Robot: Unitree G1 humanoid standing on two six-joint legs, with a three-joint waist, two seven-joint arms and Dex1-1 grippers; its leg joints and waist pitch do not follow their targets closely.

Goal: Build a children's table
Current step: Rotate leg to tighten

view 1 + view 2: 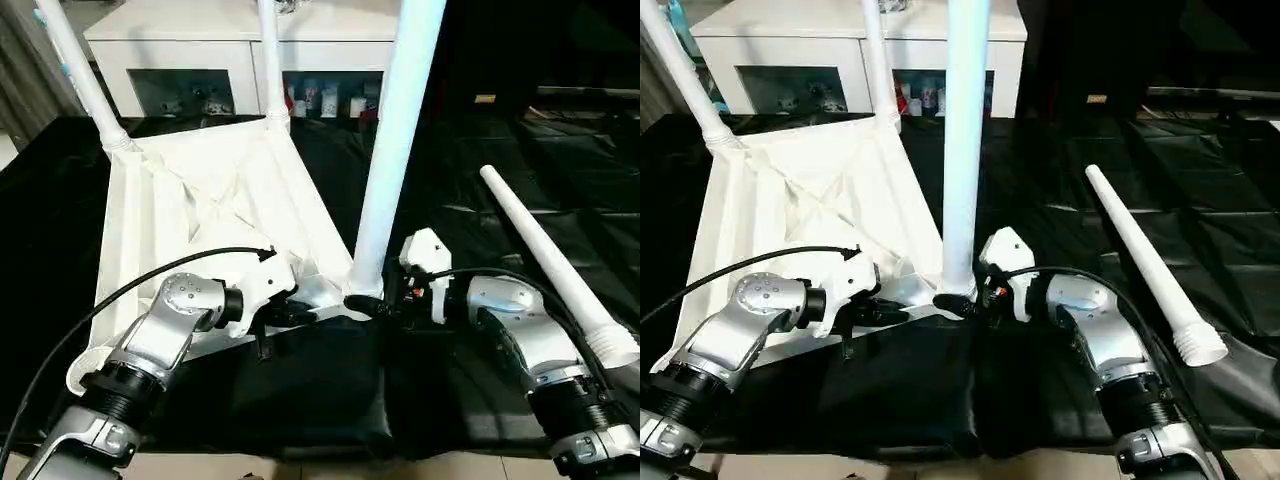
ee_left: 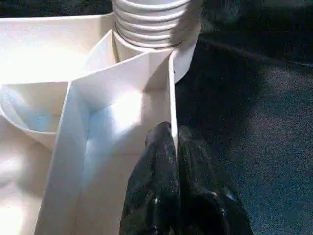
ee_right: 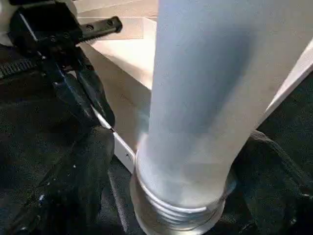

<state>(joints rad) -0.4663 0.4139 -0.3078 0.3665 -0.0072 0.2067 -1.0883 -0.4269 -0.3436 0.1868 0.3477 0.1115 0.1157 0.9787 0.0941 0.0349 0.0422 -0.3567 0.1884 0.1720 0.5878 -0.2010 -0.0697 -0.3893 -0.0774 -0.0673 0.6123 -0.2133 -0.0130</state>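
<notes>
Meanwhile left end effector [image 2: 173, 147] pinches tabletop rim [image 2: 172, 93]; right end effector [image 3: 181, 196] straddles leg [image 3: 195, 98].

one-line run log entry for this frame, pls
stage: third leg at near corner socket | left gripper: shut on tabletop rim | right gripper: around leg base | spare leg: lying on black cloth
</notes>
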